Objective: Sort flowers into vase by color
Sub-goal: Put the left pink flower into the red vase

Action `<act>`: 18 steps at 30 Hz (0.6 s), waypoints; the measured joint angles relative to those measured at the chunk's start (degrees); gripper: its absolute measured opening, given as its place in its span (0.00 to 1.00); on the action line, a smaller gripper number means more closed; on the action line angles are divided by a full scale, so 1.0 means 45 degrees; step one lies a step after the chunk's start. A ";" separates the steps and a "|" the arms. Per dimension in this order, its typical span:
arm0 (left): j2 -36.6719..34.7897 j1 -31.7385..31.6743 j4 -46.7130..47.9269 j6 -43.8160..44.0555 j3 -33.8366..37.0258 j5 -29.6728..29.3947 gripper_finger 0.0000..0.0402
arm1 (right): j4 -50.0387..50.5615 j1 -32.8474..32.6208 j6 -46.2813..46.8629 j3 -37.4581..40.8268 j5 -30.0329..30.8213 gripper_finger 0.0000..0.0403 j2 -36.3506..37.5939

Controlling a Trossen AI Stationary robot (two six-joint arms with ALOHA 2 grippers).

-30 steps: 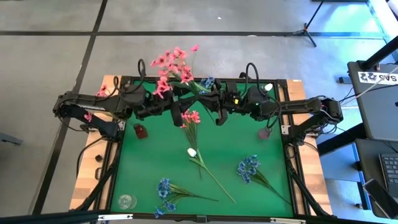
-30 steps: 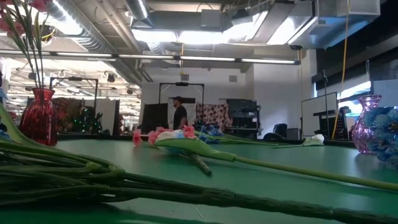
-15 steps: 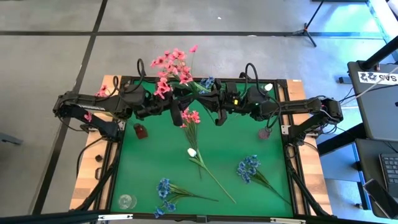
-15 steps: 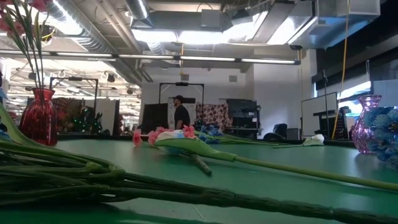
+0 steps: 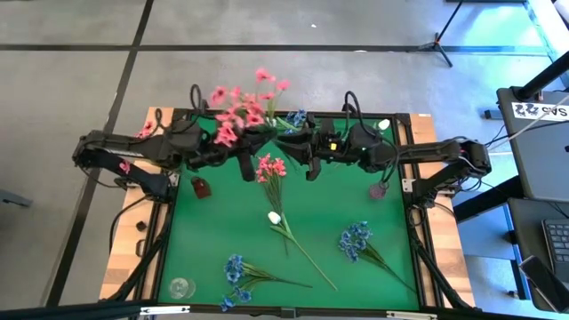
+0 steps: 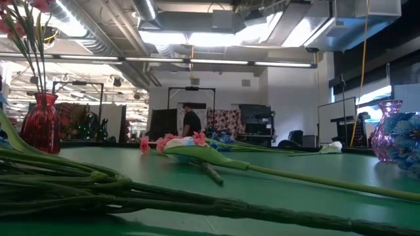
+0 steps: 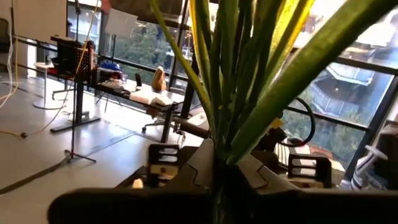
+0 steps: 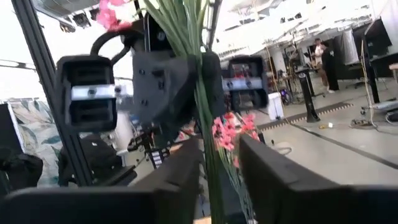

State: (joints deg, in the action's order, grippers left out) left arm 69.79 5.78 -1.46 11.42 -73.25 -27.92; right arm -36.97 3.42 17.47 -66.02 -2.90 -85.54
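A bunch of pink flowers (image 5: 238, 108) on long green stems is held above the table's far middle. My left gripper (image 5: 258, 147) is shut on the stems. My right gripper (image 5: 292, 145) faces it from the right. It is open, with its fingers on either side of the same stems (image 8: 210, 155). Another pink sprig (image 5: 269, 166) lies on the green mat below them. A white bud (image 5: 274, 217) on a long stem lies at the mat's middle. Two blue sprigs (image 5: 356, 238) (image 5: 236, 271) lie nearer the front. My left gripper pinches the bundle of green stems (image 7: 217, 168) between its two fingers, well below the blossoms. It comes in level from the table's left, with the fingers across the stems. The bunch rises from the hold (image 8: 198, 74), lifted clear of the mat, with blossoms at the top.
A red vase (image 5: 201, 187) holding pink stems stands at the mat's left. A purple vase (image 5: 380, 189) stands at the right and a clear one (image 5: 180, 287) at the front left corner. A blue sprig (image 5: 296, 117) and a white bud (image 5: 382, 124) lie by the far edge.
The pink bunch has tipped toward the table's left. Its blossoms have shifted left and spread out, while its stems have stayed between the two grippers.
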 joint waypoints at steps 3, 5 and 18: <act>-0.0790 -0.0005 0.1480 -0.0001 0.0000 -0.0031 0.02 | 0.0534 0.0000 -0.0406 0.0000 0.0425 0.44 0.0301; -0.1347 -0.0005 0.2582 0.0033 0.0000 -0.0319 0.02 | 0.0880 0.0000 -0.0699 0.0000 0.0709 0.51 0.0582; -0.3644 -0.0005 1.0496 0.1678 0.0000 -0.0679 0.02 | 0.1330 -0.0019 -0.1374 0.0000 0.1653 0.60 0.1219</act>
State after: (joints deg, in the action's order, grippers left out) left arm 53.39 5.76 45.78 18.97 -73.25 -30.97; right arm -30.98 3.33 11.29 -66.02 4.53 -80.05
